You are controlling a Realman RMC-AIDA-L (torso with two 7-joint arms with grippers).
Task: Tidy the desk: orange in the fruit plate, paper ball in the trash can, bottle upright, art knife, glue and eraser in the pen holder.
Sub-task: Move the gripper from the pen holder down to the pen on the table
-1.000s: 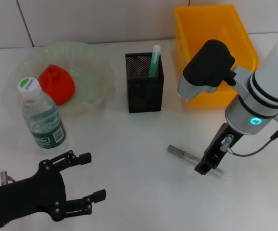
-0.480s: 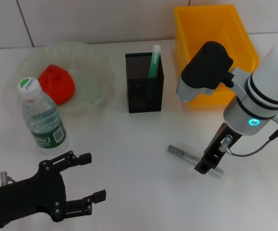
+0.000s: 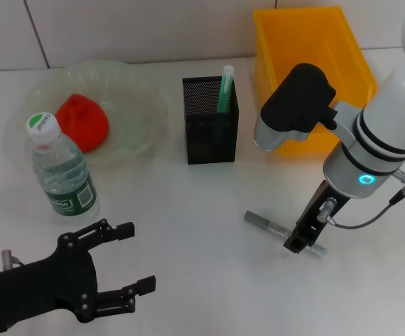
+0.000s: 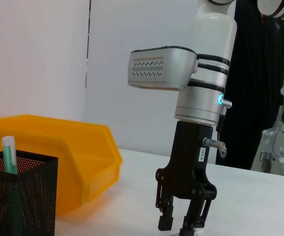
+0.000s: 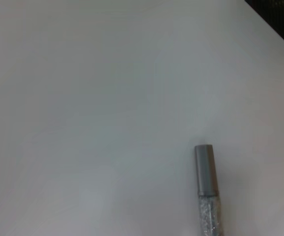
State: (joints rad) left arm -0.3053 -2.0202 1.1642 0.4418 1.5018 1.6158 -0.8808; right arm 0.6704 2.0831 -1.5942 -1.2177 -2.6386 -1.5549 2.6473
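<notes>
A white desk [image 3: 188, 210] meets a pale tiled wall [image 3: 118, 28] (grout lines showing) behind it.

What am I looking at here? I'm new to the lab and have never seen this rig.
It is a two-armed robot tidying a desk. The head view looks down from its head; the other two pictures come from cameras on its wrists. The right gripper is down over a grey art knife lying on the table; the left wrist view shows its jaws around the knife, not clearly clamped. The left gripper waits open at the near edge, holding nothing. Also there: an upright bottle, an orange in a clear plate, a mesh pen holder with a green stick, and a yellow bin.
</notes>
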